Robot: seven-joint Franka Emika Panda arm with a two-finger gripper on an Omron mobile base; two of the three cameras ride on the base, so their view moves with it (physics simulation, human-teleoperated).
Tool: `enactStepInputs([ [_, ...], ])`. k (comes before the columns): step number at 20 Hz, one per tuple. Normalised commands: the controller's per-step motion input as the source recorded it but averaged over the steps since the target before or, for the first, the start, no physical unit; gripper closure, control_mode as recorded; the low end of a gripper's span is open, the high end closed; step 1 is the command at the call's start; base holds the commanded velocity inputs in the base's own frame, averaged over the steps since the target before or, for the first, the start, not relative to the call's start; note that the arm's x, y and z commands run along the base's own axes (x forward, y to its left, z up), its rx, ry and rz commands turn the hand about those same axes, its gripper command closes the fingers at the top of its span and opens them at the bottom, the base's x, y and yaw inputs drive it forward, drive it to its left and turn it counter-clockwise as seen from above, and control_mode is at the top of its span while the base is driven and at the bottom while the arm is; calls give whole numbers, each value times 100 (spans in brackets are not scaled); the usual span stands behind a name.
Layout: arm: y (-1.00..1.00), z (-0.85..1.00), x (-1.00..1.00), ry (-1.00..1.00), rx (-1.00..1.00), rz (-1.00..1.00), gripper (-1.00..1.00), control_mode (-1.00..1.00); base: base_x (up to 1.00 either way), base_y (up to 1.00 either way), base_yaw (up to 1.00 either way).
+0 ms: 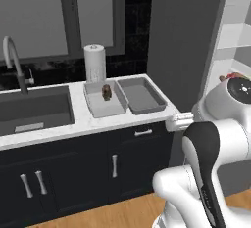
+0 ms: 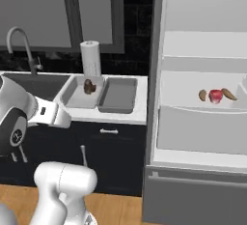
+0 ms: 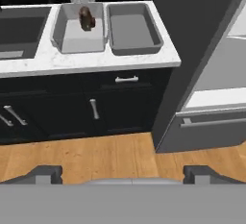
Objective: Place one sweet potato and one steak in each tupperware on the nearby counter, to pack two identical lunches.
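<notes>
From the left base view we see the white marbled desk (image 1: 122, 119) over dark navy cabinets, carrying two shallow grey rimmed trays side by side: the lighter grey tupperware (image 1: 104, 100) holds one dark brown lumpy steak (image 1: 106, 92), and the darker grey tupperware (image 1: 142, 95) just beside it holds nothing. A white paper towel roll (image 1: 95, 63) stands behind them, and the dark sunken sink (image 1: 34, 112) lies to their side.

From the right base view we see the same trays, and the open fridge (image 2: 202, 98) with a shelf carrying the bright red roundish steak (image 2: 215, 96) between two orange-brown tapered sweet potatoes, one sweet potato (image 2: 202, 95) just beside it and the other sweet potato (image 2: 229, 94) touching its far side.

From the hand view we see the claw (image 3: 123, 174) spread wide with nothing between its dark tips, held over the wooden floor (image 3: 96, 155). Both trays lie well ahead of the claw, up on the desk, the brown steak in the tray ahead and to its left; the fridge's lower drawer (image 3: 211, 127) sits ahead to its right
</notes>
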Motion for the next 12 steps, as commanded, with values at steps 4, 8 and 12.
enactStepInputs([
  [4,0,0,0,0,0,0,-100,100,-44,-97,-3],
  [8,0,0,0,0,0,0,-100,100,-3,-100,-1],
  [12,0,0,0,0,0,0,-100,100,7,-100,0],
])
